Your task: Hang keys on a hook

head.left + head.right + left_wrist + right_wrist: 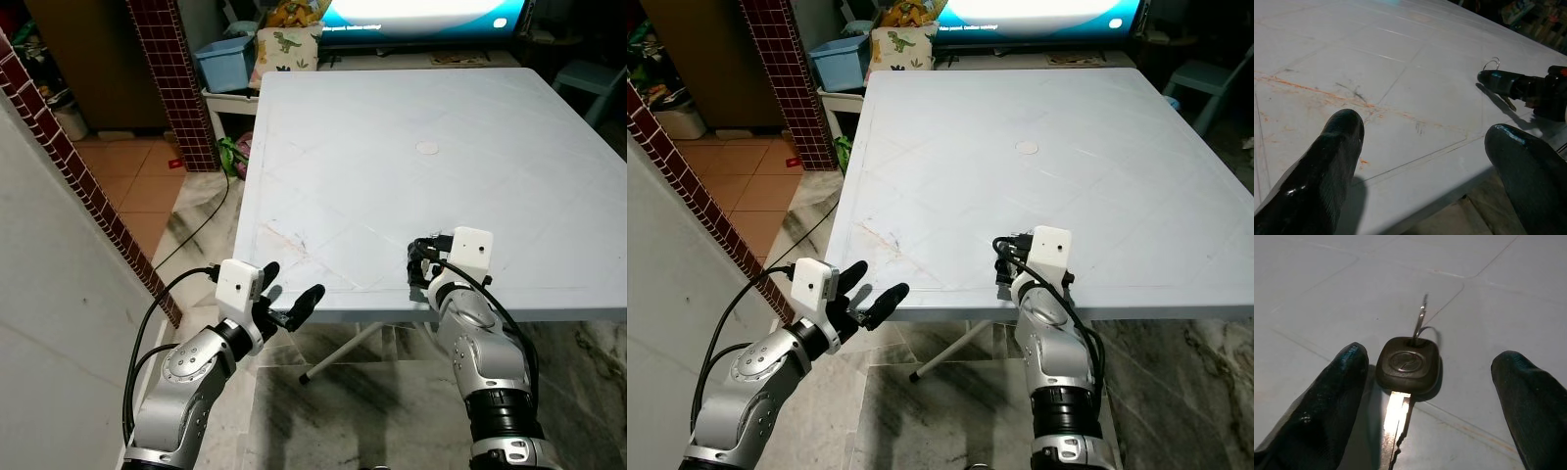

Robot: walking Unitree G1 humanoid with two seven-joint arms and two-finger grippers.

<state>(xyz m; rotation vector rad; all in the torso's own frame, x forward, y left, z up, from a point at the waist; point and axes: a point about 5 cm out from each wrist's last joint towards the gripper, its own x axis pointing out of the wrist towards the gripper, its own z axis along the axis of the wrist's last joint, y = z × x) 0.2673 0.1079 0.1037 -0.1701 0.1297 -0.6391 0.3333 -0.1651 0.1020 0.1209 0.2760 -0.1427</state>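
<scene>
- Where the right gripper (1430, 396) is positioned over the near edge of the white table (411, 108), its two black fingers (1317, 401) are seen spread wide apart, with nothing clamped between them.
- A key (1406, 369) is shown lying flat on the table surface between the two right fingers; neither finger can be confirmed as touching it, though one finger is just beside its head.
- The key is made up of a dark, rounded-square head with an embossed emblem, a bright metal blade pointing back toward the wrist, and a thin wire ring (1421, 318) standing up from the far end of the head.
- In the left wrist view, the ring (1491, 63) is seen just beyond one right finger, near the table's front edge.
- The left gripper (291, 305) is held just above the table, over its near left corner.
- Its fingers (1327, 161) are opened wide and nothing is held in them.
- Faint orange scuff marks (1312, 88) are noted on the tabletop ahead of the left gripper.
- A brick-tiled pillar (176, 78) and a blue bin (225, 61) are located beyond the table's far left corner.
</scene>
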